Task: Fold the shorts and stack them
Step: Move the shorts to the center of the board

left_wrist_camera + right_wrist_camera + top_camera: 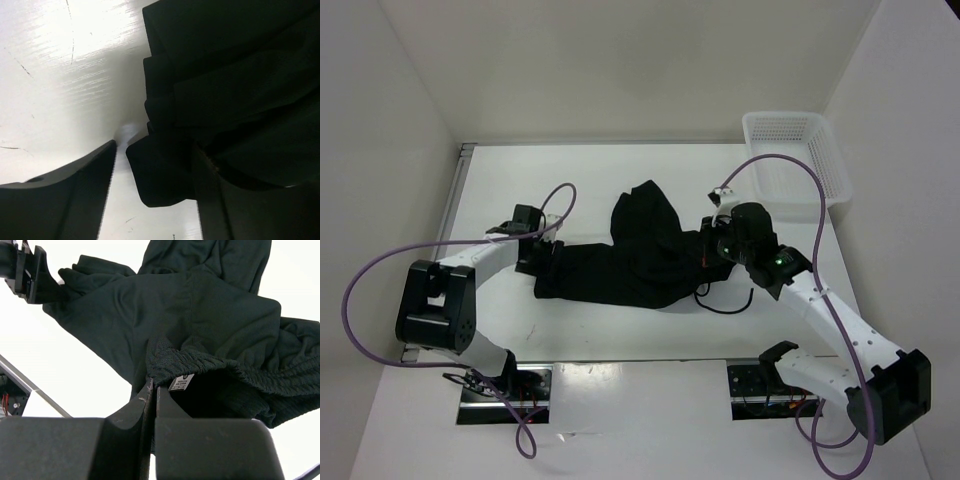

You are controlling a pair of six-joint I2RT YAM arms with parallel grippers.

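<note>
**Q:** Where does the garment lie, and along which axis?

**A:** The black shorts (630, 265) lie on the table (520, 180) at the centre of the top view; their long axis runs left to right across the frame, from a leg hem at centre left to the elastic waistband (225, 370) at centre right; the second leg (645, 205) bends off toward upper centre; the drawstring cord (720, 309) trails at the lower right of the cloth; the white mesh basket (790, 150) sits at upper right, apart from the fabric.

**Q:** And the tools?

**A:** One stands at each end of that axis; the right gripper (154, 390) has its fingers pressed together on the waistband edge, just beside the sewn label (181, 382); the left gripper (154, 150) has its fingers apart with a corner of the hem between them, and bare table shows between one finger and the cloth, so nothing is clamped there.

**Q:** On what does the coming move turn?

**A:** Probably on the left end; the hem already lies inside the left jaws, so that arm is the nearer and need only close; a fold along the long axis would then carry one end over the other.
</note>
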